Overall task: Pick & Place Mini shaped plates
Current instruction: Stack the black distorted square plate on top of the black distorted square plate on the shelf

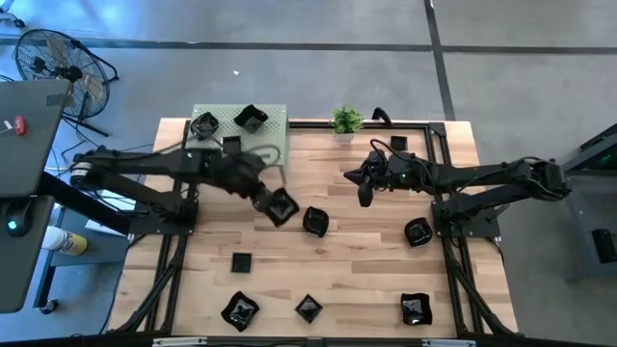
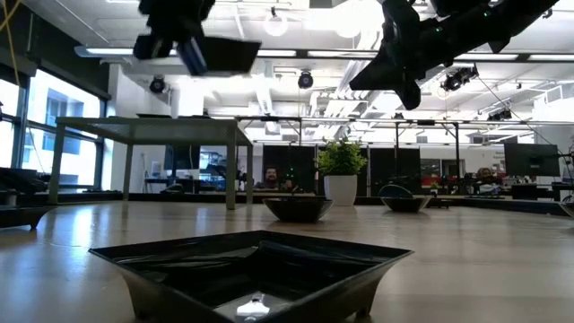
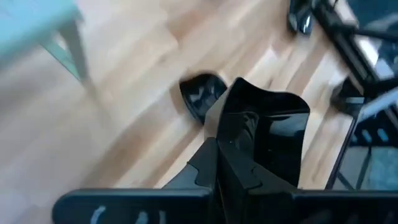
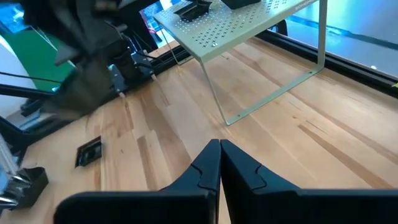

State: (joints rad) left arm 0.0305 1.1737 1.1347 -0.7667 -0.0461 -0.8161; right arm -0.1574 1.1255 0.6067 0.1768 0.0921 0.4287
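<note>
Left gripper (image 1: 270,200) is carrying a square plate (image 1: 281,207) clamped in its fingers, above the table – three plates (image 1: 251,120) are sitting on the raised shelf (image 1: 275,125) behind it, seven remaining on the tabletop – while the right gripper (image 1: 365,193) is hovering pinched together, empty.

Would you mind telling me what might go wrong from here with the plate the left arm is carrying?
The left gripper seems to pinch only the rim of the square plate, held above the table; it might slip and fall. A round plate lies close beside it, so a drop could strike it. The perforated shelf already holds plates, leaving less room for another. The right gripper hovers shut and empty.
</note>
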